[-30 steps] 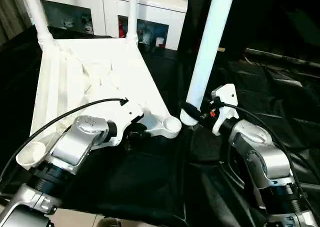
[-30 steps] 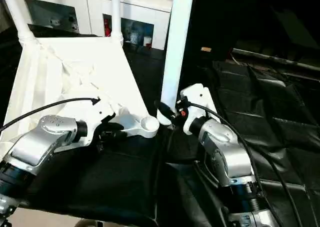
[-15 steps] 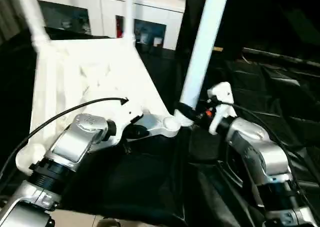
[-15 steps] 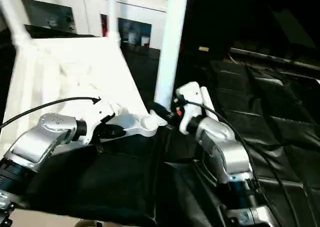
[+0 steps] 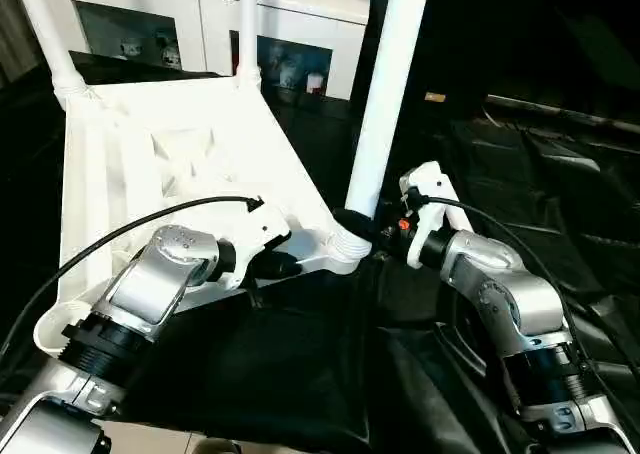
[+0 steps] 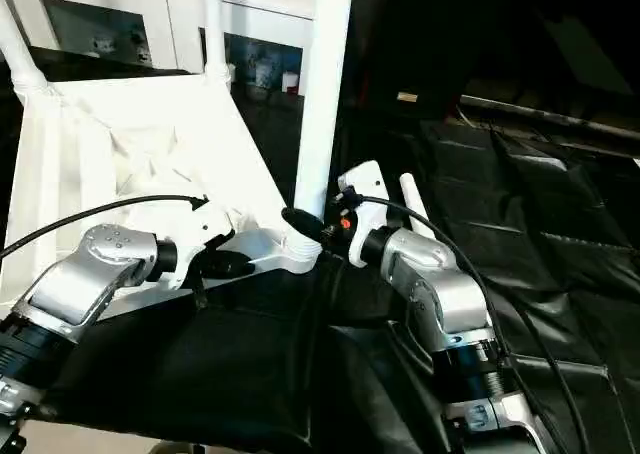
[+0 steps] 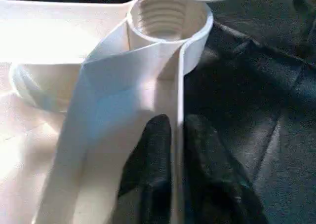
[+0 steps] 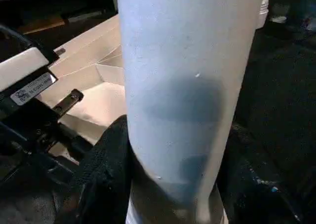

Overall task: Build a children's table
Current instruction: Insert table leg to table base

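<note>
The tabletop (image 5: pixel 190 164) is laid upside down on the black-draped work table (image 5: pixel 560 204), its ribbed underside turned up. Two legs are seen standing upright in the tabletop's far corner sockets, the far-left leg (image 5: pixel 45 36) and the far-right leg (image 5: pixel 247 24). At the tabletop's near right corner a round socket (image 7: pixel 168 19) with a threaded inner wall is shown, and a third leg (image 5: pixel 385 84) is held upright with its lower end at the mouth of this socket (image 5: pixel 347 244); whether it is seated inside cannot be told. This leg is gripped near its base by the right gripper (image 5: pixel 362 224), whose black fingers (image 8: pixel 106 174) are closed on either side of the white tube (image 8: pixel 187 86). The left gripper (image 7: pixel 177 150) is placed at the tabletop's near edge just beside the same socket, and its two black fingers (image 7: pixel 153 155) are pinched narrowly on a thin upright rib (image 7: pixel 178 110) of the tabletop. The tabletop's near left corner socket (image 5: pixel 50 329) is seen beside the left forearm (image 5: pixel 150 294), partly hidden by it. A black cable (image 5: pixel 120 236) is run across the tabletop to the left wrist. Beyond the tabletop's far edge, a white cabinet (image 5: pixel 200 24) with glass-fronted shelves is visible.
</note>
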